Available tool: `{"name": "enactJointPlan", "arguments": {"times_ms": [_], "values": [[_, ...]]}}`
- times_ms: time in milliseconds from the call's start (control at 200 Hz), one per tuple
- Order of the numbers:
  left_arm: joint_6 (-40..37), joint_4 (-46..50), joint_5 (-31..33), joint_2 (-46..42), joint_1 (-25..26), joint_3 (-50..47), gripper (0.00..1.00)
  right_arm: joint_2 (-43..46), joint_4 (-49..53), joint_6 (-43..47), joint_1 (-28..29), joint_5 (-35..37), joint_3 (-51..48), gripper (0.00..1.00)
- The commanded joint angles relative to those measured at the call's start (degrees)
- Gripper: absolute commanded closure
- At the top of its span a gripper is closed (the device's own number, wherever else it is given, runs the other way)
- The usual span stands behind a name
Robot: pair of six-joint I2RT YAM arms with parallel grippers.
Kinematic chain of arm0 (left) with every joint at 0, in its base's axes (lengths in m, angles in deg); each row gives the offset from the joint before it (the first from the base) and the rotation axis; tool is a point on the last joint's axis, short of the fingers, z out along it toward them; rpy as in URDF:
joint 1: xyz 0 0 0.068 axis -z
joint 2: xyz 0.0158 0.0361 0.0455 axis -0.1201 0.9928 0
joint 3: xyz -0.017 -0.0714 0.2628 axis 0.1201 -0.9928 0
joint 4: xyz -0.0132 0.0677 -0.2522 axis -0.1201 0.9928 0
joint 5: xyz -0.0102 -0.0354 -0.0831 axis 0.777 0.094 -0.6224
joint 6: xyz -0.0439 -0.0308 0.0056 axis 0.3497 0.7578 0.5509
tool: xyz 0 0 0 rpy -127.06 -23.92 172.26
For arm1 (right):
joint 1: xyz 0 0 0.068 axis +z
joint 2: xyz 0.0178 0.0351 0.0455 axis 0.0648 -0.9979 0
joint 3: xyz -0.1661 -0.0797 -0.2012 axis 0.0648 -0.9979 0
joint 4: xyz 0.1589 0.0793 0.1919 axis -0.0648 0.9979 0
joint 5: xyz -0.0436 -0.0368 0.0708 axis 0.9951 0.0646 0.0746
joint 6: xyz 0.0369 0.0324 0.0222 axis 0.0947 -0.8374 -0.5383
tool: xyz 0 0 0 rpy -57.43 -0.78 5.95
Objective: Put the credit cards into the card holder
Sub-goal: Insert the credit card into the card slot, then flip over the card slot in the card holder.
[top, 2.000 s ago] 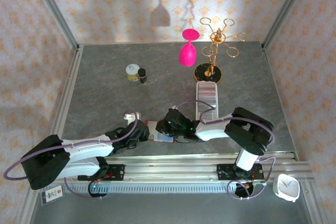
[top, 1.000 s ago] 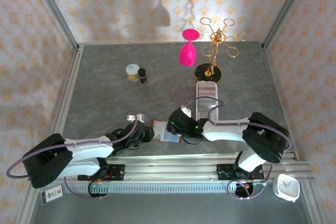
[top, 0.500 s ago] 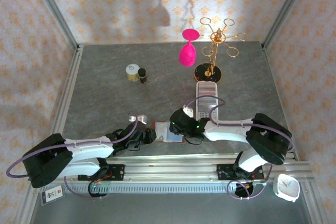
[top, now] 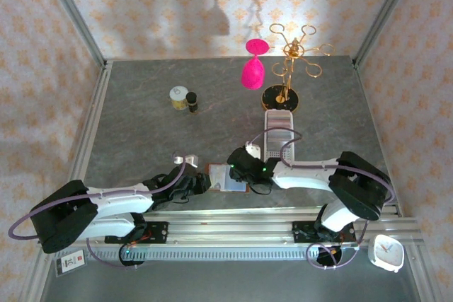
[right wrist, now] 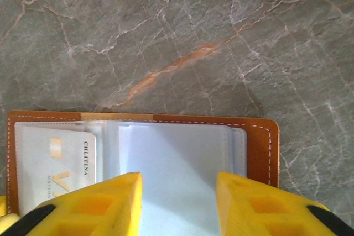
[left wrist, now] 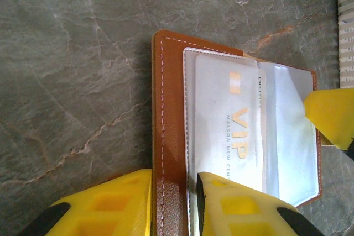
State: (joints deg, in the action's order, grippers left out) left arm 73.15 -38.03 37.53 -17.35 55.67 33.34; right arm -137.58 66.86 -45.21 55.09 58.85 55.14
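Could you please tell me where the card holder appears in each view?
Top external: card holder just below centre.
Left wrist: centre to right, reaching the bottom edge.
Right wrist: across the lower half.
Shared landmark: the VIP card inside it, readable in both wrist views.

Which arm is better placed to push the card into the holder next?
Right, probably: right gripper sits over the clear pocket on the open card holder, while left gripper straddles its brown edge.
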Motion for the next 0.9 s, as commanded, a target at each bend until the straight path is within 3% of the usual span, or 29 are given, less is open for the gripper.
{"name": "enactJointPlan", "arguments": {"times_ms": [0,195,541,891], "values": [[0.54,2.11,-2.56,0.29,1.17,-0.51,0.73,-1.60,0.72,0.59,0.77,1.14,0.91,0.60],[0.58,2.66,-1.87,0.30,1.24,-0.42,0.74,-3.33,-0.75,0.20,1.05,-0.15,0.79,0.60],[0.57,3.63,-0.36,0.18,1.44,-0.16,0.74,-2.17,-15.04,-3.92,1.03,-7.52,-2.31,0.59],[0.97,3.45,-0.01,0.17,1.59,-0.71,0.74,-3.28,-23.13,-6.27,1.05,-10.79,-3.03,0.59]]}}
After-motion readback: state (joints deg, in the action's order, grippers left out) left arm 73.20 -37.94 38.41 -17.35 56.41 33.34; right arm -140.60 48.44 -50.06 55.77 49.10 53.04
